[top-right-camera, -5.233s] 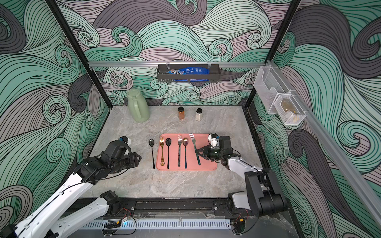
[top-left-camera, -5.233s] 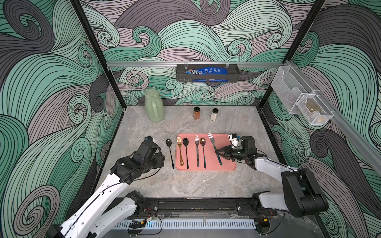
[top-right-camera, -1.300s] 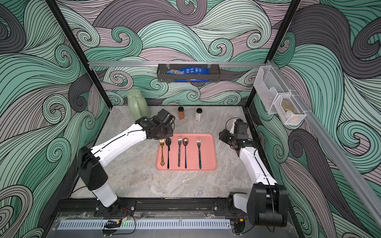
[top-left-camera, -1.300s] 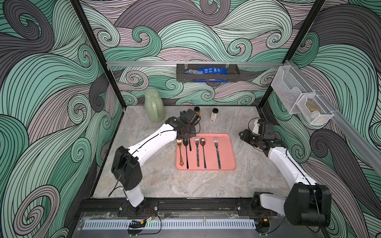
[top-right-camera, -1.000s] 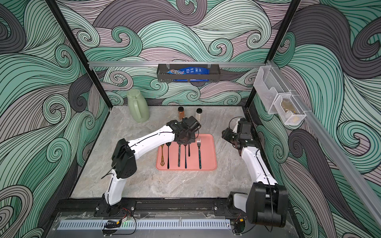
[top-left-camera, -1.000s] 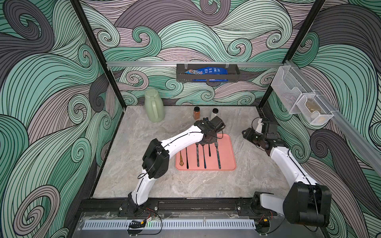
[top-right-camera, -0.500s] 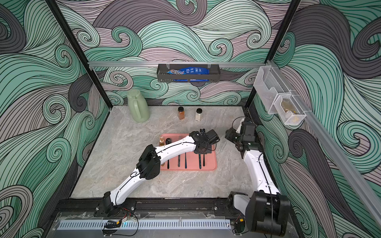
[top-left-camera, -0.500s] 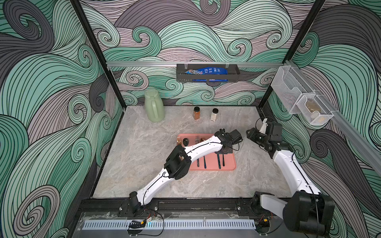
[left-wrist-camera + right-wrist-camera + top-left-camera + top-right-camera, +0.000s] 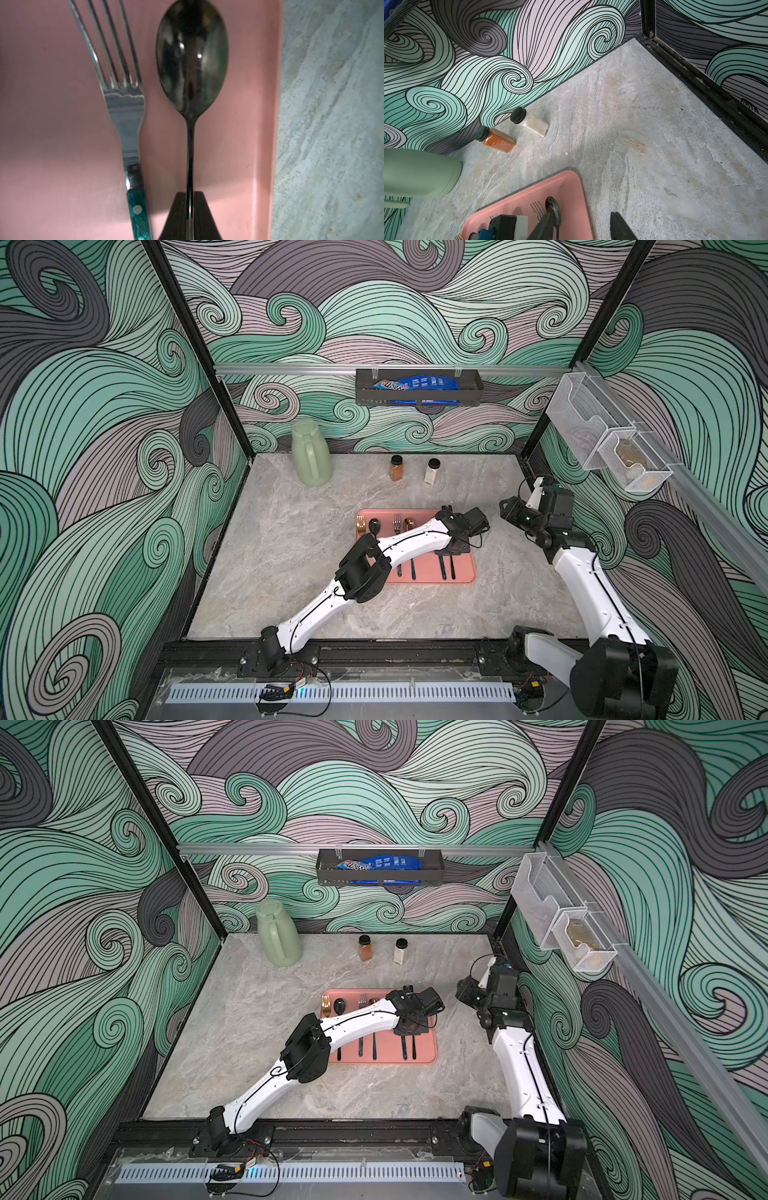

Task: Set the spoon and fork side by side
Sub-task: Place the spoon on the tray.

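Though unable to call the near-closed fingers point(image 9: 178, 218) of the left gripper point(image 9: 190, 197) clamped on or merely flanking the handle, noted black spoon point(image 9: 192, 56) flat on pink tray point(image 9: 52, 124), just beside and parallel to teal-handled fork point(image 9: 124, 116); judged only release remaining; saw right gripper point(image 9: 581, 215) open, empty, off tray.

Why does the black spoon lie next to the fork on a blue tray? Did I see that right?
Not quite: the tray is pink, not blue. The left wrist view shows it. The spoon does lie next to the fork on it.
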### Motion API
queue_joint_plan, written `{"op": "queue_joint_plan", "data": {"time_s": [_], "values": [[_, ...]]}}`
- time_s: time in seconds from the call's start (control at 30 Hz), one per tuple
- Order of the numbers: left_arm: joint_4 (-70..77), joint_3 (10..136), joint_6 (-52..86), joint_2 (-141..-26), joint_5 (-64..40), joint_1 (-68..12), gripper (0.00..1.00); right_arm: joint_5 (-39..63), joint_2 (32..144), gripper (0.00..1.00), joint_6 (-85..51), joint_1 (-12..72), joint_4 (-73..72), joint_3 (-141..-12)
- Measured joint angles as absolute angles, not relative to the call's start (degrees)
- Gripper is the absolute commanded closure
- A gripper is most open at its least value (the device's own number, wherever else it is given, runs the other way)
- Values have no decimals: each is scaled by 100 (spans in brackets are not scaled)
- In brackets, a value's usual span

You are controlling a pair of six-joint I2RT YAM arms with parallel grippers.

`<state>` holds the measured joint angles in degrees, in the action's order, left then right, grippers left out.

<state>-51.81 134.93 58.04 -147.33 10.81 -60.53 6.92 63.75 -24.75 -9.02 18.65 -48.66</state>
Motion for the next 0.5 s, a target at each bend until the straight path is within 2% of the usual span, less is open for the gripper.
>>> {"op": "queue_joint_plan", "data": {"time_s": [0.07, 0.27, 0.37, 0.5], "values": [[-5170, 13550, 5802, -14733, 1072, -6053, 71, 692, 6375, 51, -2471, -902, 1870, -4866], [-5229, 13675, 5511, -14630, 1247, -6053, 61, 694, 6375, 50, -2449, -902, 1870, -4866], [-5369, 13625, 5054, -14361, 1579, -6051, 53, 711, 6375, 47, -2392, -904, 1863, -4866], [-5363, 12814, 4270, -13231, 2491, -6051, 32, 819, 6372, 44, -2235, -902, 1780, -4831]]}}
